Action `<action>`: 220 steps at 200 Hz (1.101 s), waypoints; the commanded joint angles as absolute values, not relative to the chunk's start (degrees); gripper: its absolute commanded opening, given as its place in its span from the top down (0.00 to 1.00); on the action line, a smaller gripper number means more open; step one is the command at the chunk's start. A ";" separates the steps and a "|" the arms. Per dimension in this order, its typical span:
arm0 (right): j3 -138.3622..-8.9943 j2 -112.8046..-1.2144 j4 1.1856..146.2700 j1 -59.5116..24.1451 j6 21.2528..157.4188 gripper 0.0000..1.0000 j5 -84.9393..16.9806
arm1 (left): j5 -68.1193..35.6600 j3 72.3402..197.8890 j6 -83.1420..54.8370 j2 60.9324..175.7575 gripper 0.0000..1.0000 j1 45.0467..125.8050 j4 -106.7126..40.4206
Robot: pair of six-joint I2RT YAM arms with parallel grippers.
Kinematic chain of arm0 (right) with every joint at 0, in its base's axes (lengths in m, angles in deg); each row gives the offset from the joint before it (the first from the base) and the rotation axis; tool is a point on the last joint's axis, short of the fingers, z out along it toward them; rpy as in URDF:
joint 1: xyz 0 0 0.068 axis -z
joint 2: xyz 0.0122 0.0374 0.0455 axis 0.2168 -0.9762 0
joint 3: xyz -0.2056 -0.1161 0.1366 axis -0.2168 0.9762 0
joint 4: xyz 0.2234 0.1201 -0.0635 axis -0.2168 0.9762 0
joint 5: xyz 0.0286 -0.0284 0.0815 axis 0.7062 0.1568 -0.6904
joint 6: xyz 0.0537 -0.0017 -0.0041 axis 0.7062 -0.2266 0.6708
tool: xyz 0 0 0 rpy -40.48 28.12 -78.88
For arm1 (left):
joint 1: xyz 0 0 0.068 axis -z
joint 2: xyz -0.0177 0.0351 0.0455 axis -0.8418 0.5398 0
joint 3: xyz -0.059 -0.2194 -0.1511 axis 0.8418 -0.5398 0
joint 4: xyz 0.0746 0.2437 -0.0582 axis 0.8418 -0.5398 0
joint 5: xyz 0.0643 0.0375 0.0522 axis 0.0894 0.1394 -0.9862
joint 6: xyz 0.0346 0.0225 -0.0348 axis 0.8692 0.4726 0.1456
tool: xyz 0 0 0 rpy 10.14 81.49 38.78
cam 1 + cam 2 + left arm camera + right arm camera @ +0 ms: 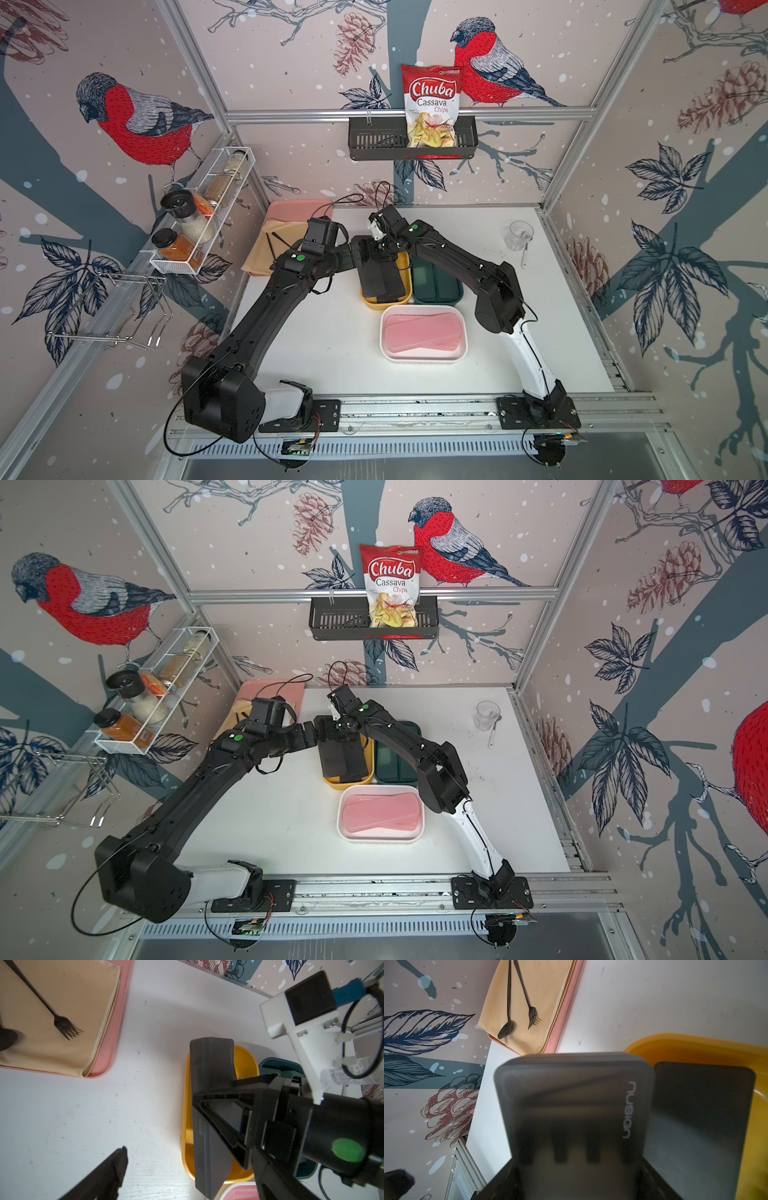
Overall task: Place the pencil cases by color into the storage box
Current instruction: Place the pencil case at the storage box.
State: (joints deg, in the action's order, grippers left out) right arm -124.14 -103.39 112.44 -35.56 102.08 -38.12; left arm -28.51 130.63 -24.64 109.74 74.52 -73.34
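Hovering over a rounded yellow plastic tub (386, 306), the right gripper (216, 1091) has its fingers clamped on one end of a long, flat, smoky black plastic pencil case (571, 1095). The case slants down from the fingers along the tub, gripped end raised. Just beside those fingers, inside the same tub, lies a second black pencil case (695, 1118). Past the right fingers, against the yellow tub, a dark green plastic tub (436, 298) holds dark green pencil cases (424, 274). Nearer the robot than either set of fingers, a white plastic tub (424, 356) holds overlapping pink pencil cases (419, 332). The left gripper (362, 250) sits just beside the right fingers, its own fingers (108, 1167) spread wide with nothing between them. Beyond the left fingers, away from the tubs, a pink plastic tray (119, 1018) carries a folded tan cloth (62, 1001), a black metal fork (62, 1024) and a black spoon (506, 1028). A clear plastic cup (519, 235) stands well apart from the right fingers. In both top views the two wrists cover the yellow tub's far end. The left wrist view shows both left fingers. Whether the held case's low end touches anything cannot be told.
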 commanded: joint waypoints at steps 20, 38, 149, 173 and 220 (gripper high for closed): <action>-124.61 -104.44 109.59 -35.91 102.65 0.51 -35.21 | -28.46 129.95 -23.04 108.44 0.04 73.74 -74.39; -124.41 -104.85 109.09 -36.08 102.81 0.51 -34.31 | -28.63 129.87 -22.69 107.96 0.04 73.46 -74.71; -122.75 -104.98 110.54 -36.34 101.64 0.50 -24.11 | -28.44 129.69 -21.02 106.81 0.04 71.58 -75.92; -121.96 -104.98 110.37 -36.41 101.83 0.50 -22.61 | -28.33 129.60 -20.63 106.79 0.03 71.39 -75.99; -120.24 -104.99 109.79 -36.86 102.45 0.48 -19.75 | -28.27 129.35 -19.97 106.47 0.04 70.87 -76.10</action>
